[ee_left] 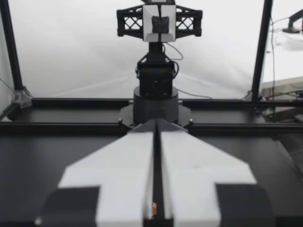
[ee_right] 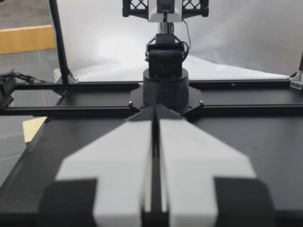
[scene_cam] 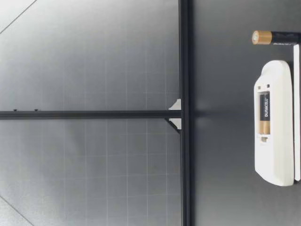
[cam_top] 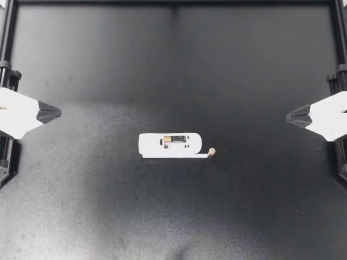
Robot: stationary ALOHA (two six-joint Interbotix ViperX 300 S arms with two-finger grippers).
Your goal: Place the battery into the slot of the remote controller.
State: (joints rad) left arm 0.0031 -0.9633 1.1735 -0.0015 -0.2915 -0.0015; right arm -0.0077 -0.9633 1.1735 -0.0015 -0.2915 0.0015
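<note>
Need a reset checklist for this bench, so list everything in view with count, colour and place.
remote controller: one, white, lying flat mid-table, slot facing up
seated battery: one, black and copper, lying in the remote controller's slot
loose battery: one, black with copper top, standing upright on the table just off the remote controller's end
white strip: one, along the remote controller's long edge; cannot tell what it is
table: one, black
left end effector: one, white with black tips, shut, at its own side of the table
right end effector: one, same colours, shut, at the opposite side
</note>
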